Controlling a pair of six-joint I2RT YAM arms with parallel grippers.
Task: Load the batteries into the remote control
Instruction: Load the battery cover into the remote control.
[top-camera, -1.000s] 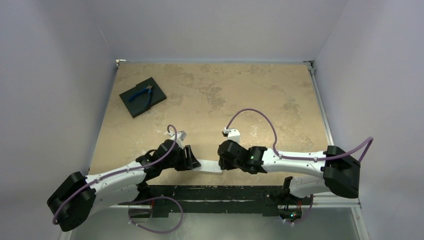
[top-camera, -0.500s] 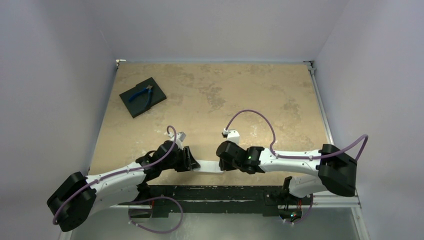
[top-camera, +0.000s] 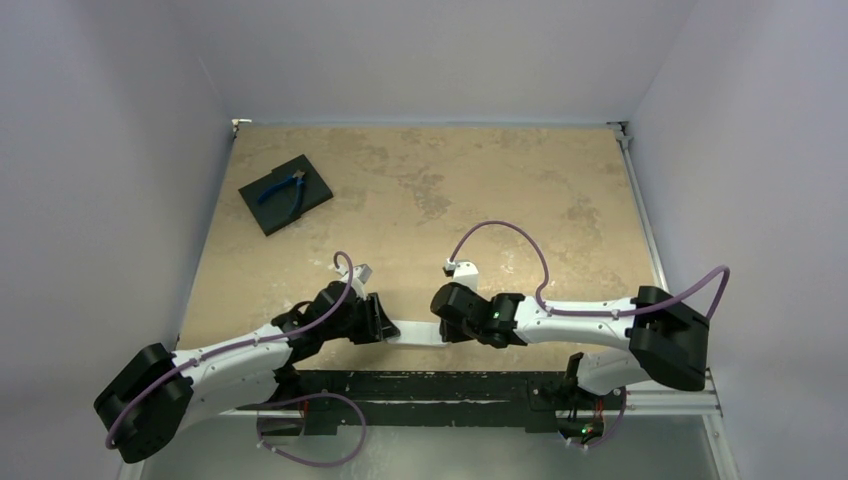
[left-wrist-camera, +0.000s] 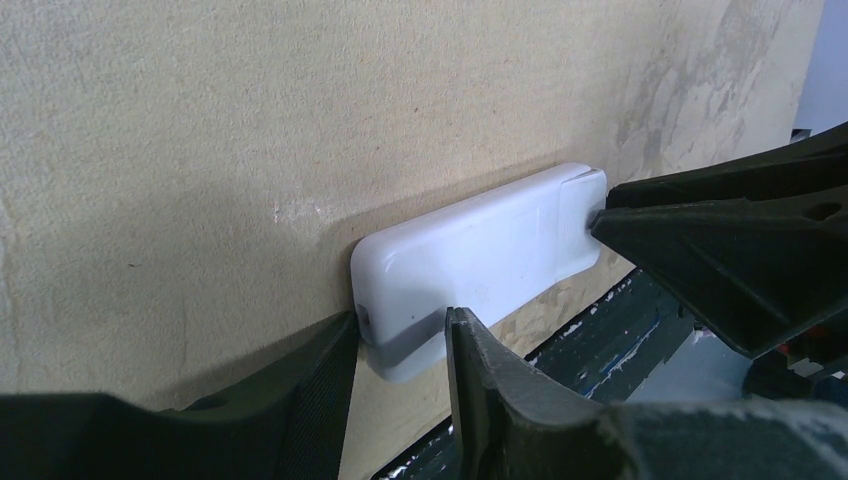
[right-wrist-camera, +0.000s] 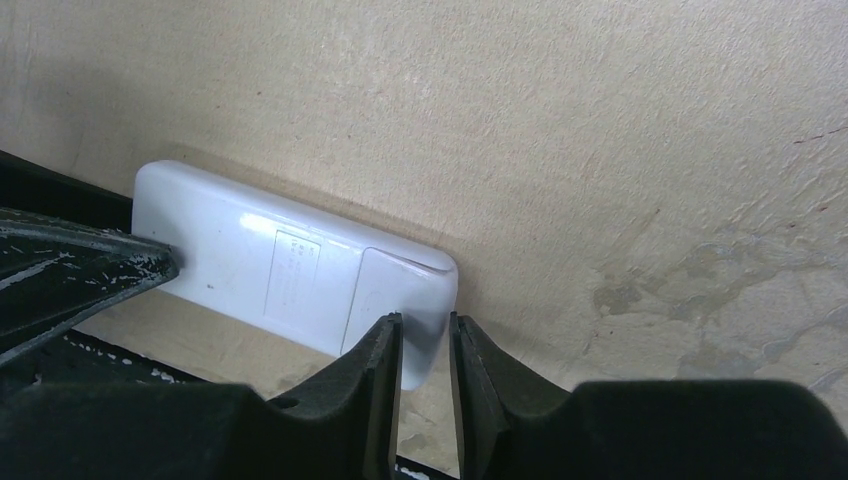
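Along the near edge of the beige speckled table (top-camera: 480, 180), seen from above, the small white rectangular remote control (top-camera: 412, 333) lies between the two arms. The left gripper (top-camera: 384, 324) is at its left end and the right gripper (top-camera: 440, 326) at its right end. Compared with a second ago, the right arm's elbow and dark shoulder block have slid a little leftward, while the remote and the left arm look unchanged. Far back on the left, blue-handled pliers (top-camera: 281, 189) rest on a black square pad (top-camera: 316, 188). From the left wrist, the remote shows its plain white back, and the left fingers (left-wrist-camera: 490, 380) clasp its near end from both sides. From the right wrist, the right fingers (right-wrist-camera: 375, 370) stand almost together, pinching a corner of the remote's other end.
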